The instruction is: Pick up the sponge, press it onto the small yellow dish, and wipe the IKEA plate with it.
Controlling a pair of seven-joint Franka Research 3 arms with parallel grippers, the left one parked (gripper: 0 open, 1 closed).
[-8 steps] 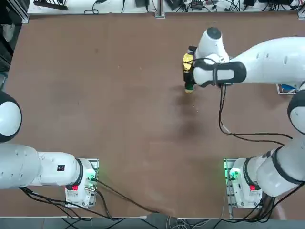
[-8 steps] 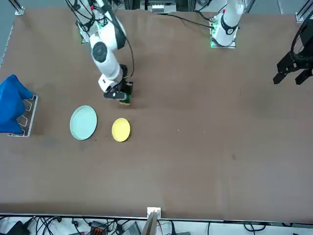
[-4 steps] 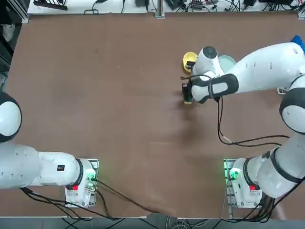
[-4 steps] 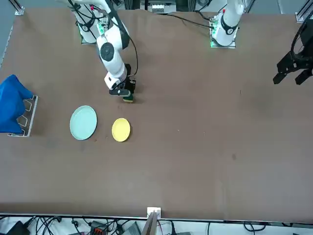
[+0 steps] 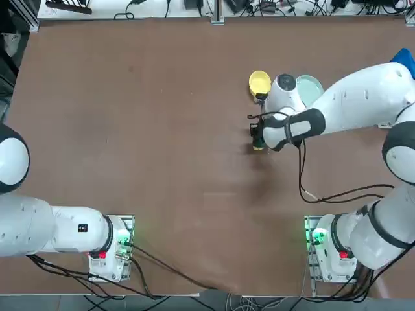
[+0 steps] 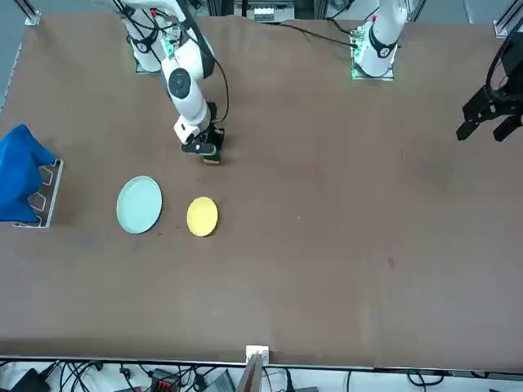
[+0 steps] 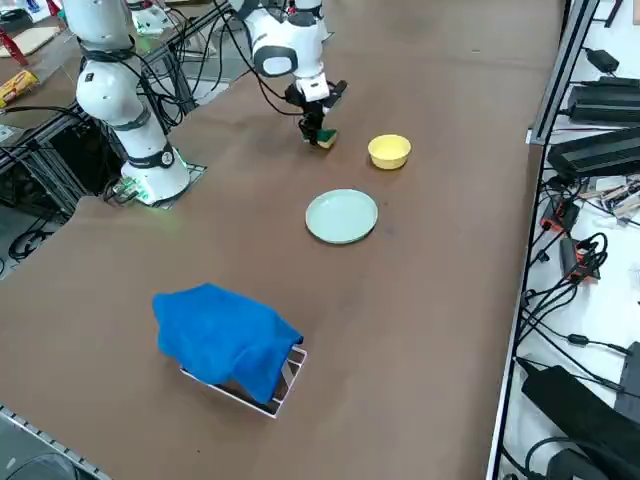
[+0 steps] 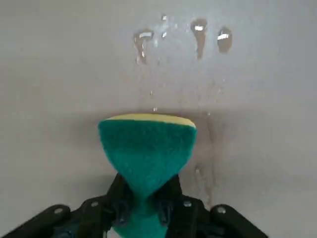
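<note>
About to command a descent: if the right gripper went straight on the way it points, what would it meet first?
The right gripper points down, shut on the green-and-yellow sponge block. Bare brown table, flecked with droplets, lies below; the sponge would likely meet it first. The yellow dish and mint plate sit well aside.

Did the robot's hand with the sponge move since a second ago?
Yes. In the top view the right end effector, shut on the sponge, moved away from the small yellow dish, toward the robot's base.
</note>
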